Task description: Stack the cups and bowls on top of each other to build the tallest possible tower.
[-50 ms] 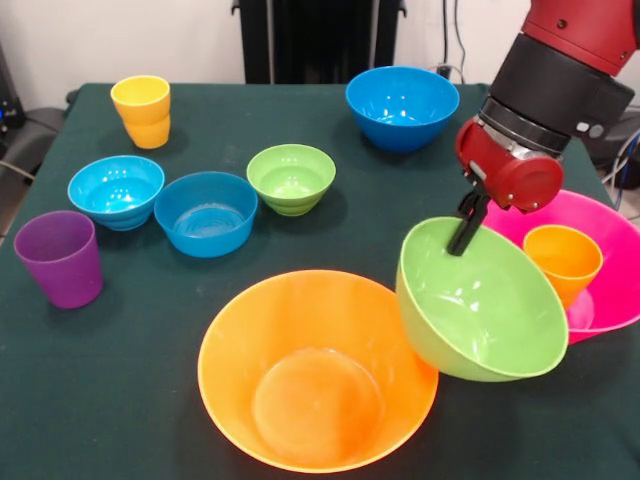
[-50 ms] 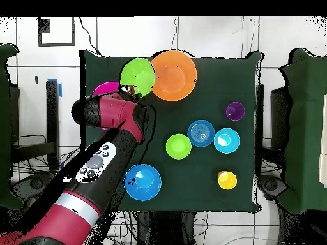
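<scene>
Claw (image 1: 466, 232) is clamped on the far rim of the med green bowl (image 1: 482, 302), black fingers down over the rim, one inside the bowl. That bowl is glossy plastic, round and deep, held tilted w/ its mouth facing up and toward the camera in the front view; its lower side overlaps the rim of the lg orange bowl (image 1: 318, 372) and it partly hides the lg pink bowl (image 1: 610, 262). Can't tell if it touches either. Arm (image 1: 560, 90) is red w/ a black band.

Lg orange bowl sits upright on the bench (image 1: 150, 400), wide, shallow-sided, flat circular base showing thru the shiny inside. Lg pink bowl is upright just beside it, w/ the orange cup (image 1: 563, 260) standing upright inside, a small tapered tumbler.

Rest of the ware is well apart on the dark green cloth of the bench, all smooth glossy plastic: purple cup (image 1: 59, 258), tapered, upright near the edge; sm cyan bowl (image 1: 116, 190) and sm blue bowl (image 1: 205, 212) just beside each other, rims nearly touching; sm green bowl (image 1: 291, 178) next to the blue one; med blue bowl (image 1: 402, 106) toward the far side; yellow cup (image 1: 141, 110) upright near a corner, ridged band round its middle.

Overhead view shows the same layout: green bowl (image 2: 137, 76) against the orange one (image 2: 173, 75).
</scene>
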### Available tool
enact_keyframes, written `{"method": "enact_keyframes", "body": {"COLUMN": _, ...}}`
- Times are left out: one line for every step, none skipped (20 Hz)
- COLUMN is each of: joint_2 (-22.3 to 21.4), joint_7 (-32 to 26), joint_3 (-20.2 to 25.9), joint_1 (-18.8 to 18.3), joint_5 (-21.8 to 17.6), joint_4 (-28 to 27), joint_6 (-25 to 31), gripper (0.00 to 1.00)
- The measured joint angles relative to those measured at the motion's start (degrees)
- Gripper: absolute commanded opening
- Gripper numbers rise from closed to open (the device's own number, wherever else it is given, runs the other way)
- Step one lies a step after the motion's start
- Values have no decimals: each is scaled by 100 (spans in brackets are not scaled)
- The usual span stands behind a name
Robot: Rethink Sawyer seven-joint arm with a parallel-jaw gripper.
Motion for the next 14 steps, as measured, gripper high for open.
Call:
{"method": "enact_keyframes", "body": {"joint_2": 16, "joint_7": 0, "joint_3": -21, "joint_1": 14, "joint_5": 17, "joint_4": 0, "joint_6": 0, "gripper": 0}}
{"method": "enact_keyframes", "body": {"joint_2": 31, "joint_7": 0, "joint_3": -43, "joint_1": 26, "joint_5": 40, "joint_4": 0, "joint_6": 0, "gripper": 0}}
{"method": "enact_keyframes", "body": {"joint_2": 36, "joint_7": 0, "joint_3": -53, "joint_1": 30, "joint_5": 50, "joint_4": 0, "joint_6": 0, "gripper": 0}}
{"method": "enact_keyframes", "body": {"joint_2": 54, "joint_7": 0, "joint_3": -91, "joint_1": 46, "joint_5": 83, "joint_4": 0, "joint_6": 0, "gripper": 0}}
{"method": "enact_keyframes", "body": {"joint_2": 74, "joint_7": 0, "joint_3": -152, "joint_1": 67, "joint_5": 110, "joint_4": 0, "joint_6": 0, "gripper": 0}}
{"method": "enact_keyframes", "body": {"joint_2": 83, "joint_7": 0, "joint_3": -183, "joint_1": 78, "joint_5": 121, "joint_4": 0, "joint_6": 1, "gripper": 0}}
{"method": "enact_keyframes", "body": {"joint_2": 95, "joint_7": 0, "joint_3": -228, "joint_1": 94, "joint_5": 132, "joint_4": 0, "joint_6": 1, "gripper": 0}}
{"method": "enact_keyframes", "body": {"joint_2": 102, "joint_7": 0, "joint_3": -261, "joint_1": 107, "joint_5": 141, "joint_4": 0, "joint_6": 1, "gripper": 0}}
{"method": "enact_keyframes", "body": {"joint_2": 111, "joint_7": 0, "joint_3": -328, "joint_1": 135, "joint_5": 155, "joint_4": 0, "joint_6": 4, "gripper": 0}}
{"method": "enact_keyframes", "body": {"joint_2": 112, "joint_7": 0, "joint_3": -360, "joint_1": 149, "joint_5": 160, "joint_4": 0, "joint_6": 7, "gripper": 0}}
{"method": "enact_keyframes", "body": {"joint_2": 111, "joint_7": 0, "joint_3": -471, "joint_1": 207, "joint_5": 176, "joint_4": -1, "joint_6": 43, "gripper": 0}}
{"method": "enact_keyframes", "body": {"joint_2": 110, "joint_7": 0, "joint_3": -514, "joint_1": 232, "joint_5": 184, "joint_4": -1, "joint_6": 64, "gripper": 0}}
{"method": "enact_keyframes", "body": {"joint_2": 109, "joint_7": 0, "joint_3": -548, "joint_1": 251, "joint_5": 194, "joint_4": 0, "joint_6": 81, "gripper": 0}}
{"method": "enact_keyframes", "body": {"joint_2": 107, "joint_7": 0, "joint_3": -592, "joint_1": 275, "joint_5": 205, "joint_4": -1, "joint_6": 107, "gripper": 0}}
